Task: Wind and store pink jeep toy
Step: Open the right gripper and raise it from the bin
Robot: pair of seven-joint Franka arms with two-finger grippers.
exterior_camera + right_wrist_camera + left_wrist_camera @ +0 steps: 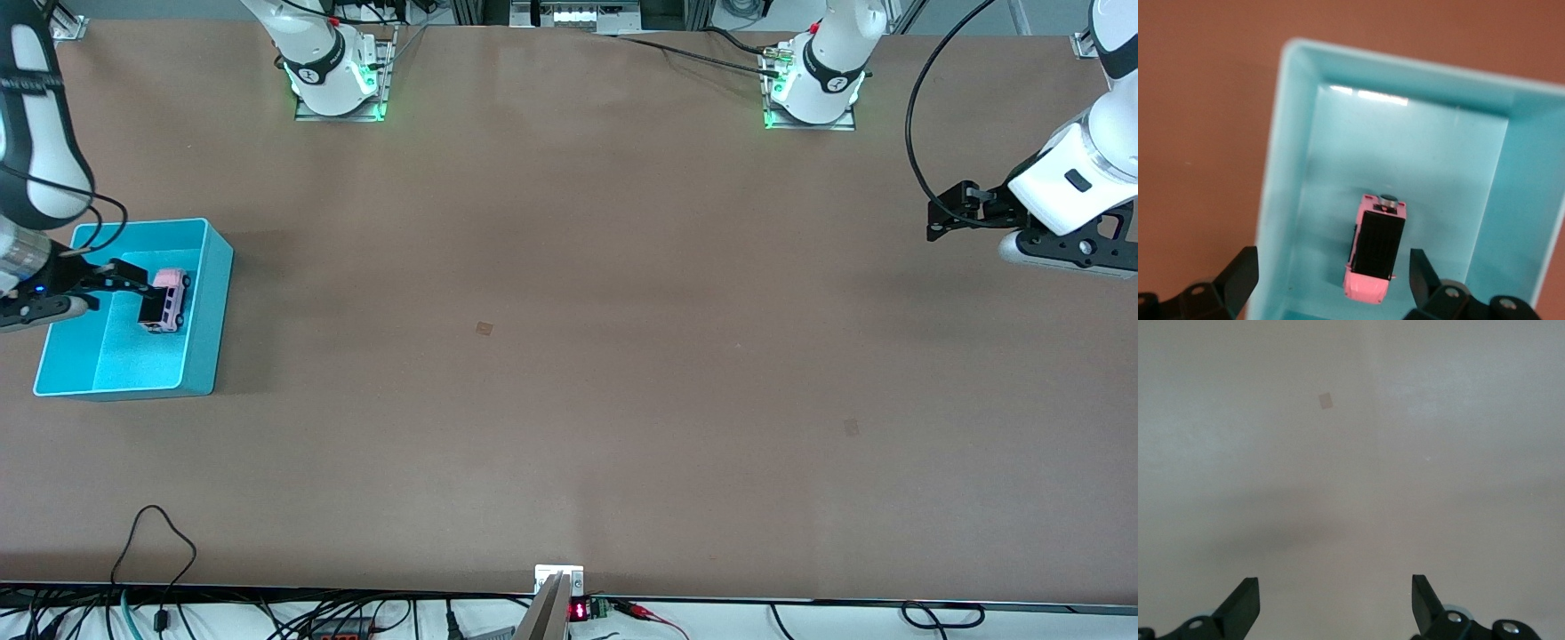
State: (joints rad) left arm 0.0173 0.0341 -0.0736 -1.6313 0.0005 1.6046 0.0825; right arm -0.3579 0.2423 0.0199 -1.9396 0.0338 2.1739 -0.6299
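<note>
While in the cyan bin (200, 311), pink jeep toy (165, 300) under wide-open, empty right claw (1331, 280).

White arms, black joint bands, black hands, green-lit bases

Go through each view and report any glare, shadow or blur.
Front view: sharp, evenly lit, green glow at both arm bases, soft shadow beside the cyan bin. Left wrist view: washed-out, hazy table with one broad dim shadow band. Right wrist view: white glare streaks on the bin's inner wall, soft focus on the pink jeep toy.
</note>
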